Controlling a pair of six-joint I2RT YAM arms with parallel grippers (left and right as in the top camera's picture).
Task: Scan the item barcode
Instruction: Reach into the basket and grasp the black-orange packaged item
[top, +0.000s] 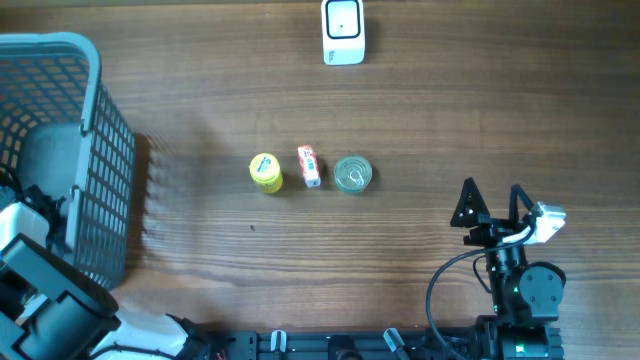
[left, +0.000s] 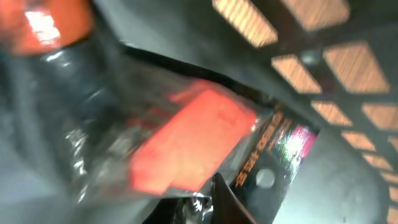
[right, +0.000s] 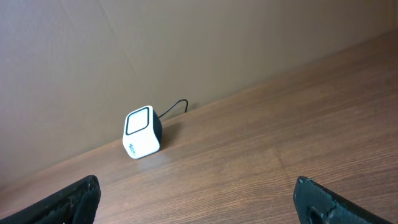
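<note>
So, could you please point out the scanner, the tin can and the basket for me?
scanner (top: 344, 31), overhead view, on its white top face.
tin can (top: 352, 174), overhead view, on the middle of its lid.
basket (top: 110, 170), overhead view, on its grey mesh side wall.

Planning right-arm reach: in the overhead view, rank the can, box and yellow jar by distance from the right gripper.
From the right gripper:
1. Can, right end of the row.
2. Box, middle.
3. Yellow jar, left end.

On your bench (top: 430, 110) you have a yellow tub (top: 265, 172), a red-and-white box (top: 308, 165) and a tin can (top: 352, 173) in a row; grey basket (top: 108, 170) at left.
</note>
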